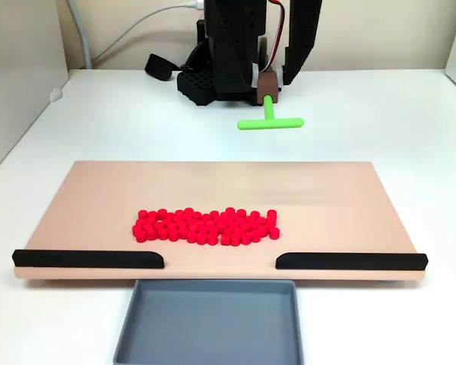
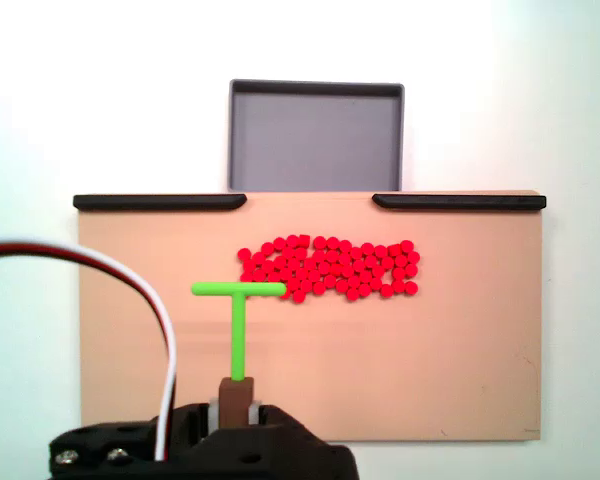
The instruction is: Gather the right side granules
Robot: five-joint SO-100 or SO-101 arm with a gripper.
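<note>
Above a white table point(image 1: 380, 129), we carry a green T-shaped pusher point(image 1: 270, 119) on a brown stub at the end of the black arm point(image 1: 235, 46); the gripper's fingers are clamped on that stub. The granules point(image 1: 207, 226), dozens of small red cylinders with a matte plastic look, lie in one loose band on the smooth tan board point(image 1: 99, 198), near its middle and short of the two black rails point(image 1: 87, 258) along one edge, with a grey square tray point(image 1: 209, 323) beyond the gap between them. In the wrist camera's view, the crossbar point(image 2: 238, 289) appears level with the left end of the band point(image 2: 330, 266) and just beside it (whether it touches the board we cannot tell). To gather well, we judge the bar should sit flat on the board, start outside the outermost beads and sweep slowly inward, since such light, round pieces are likely to roll and scatter under a quick push. The tray's raised lip looks low and rounded.
</note>
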